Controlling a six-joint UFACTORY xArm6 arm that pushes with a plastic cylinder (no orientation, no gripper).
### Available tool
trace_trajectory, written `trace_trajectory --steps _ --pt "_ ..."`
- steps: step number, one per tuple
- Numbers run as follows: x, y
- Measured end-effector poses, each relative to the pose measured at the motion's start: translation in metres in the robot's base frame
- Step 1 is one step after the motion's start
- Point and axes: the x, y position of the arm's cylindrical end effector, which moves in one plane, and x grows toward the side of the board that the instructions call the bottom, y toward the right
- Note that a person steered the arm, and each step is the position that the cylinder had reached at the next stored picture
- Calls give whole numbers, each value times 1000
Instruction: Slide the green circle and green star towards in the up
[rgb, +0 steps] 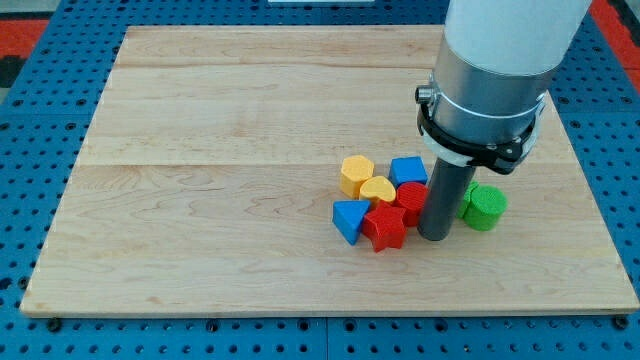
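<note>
The green circle lies at the view's right, right of my rod. A sliver of another green block, perhaps the green star, shows between the rod and the circle; its shape is mostly hidden. My tip rests on the board just left of the green circle and right of the red blocks, close to both.
A cluster sits left of the rod: a yellow hexagon, a yellow heart, a blue block, a red block, a red star and a blue triangle. The wooden board ends near the view's bottom.
</note>
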Motion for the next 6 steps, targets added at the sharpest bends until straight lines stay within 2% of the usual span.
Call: trace_trajectory --steps 1,2,3,4,6 --pt "-5 -8" --pt "33 9" --pt "52 76" --pt "22 125" --pt "-22 47"
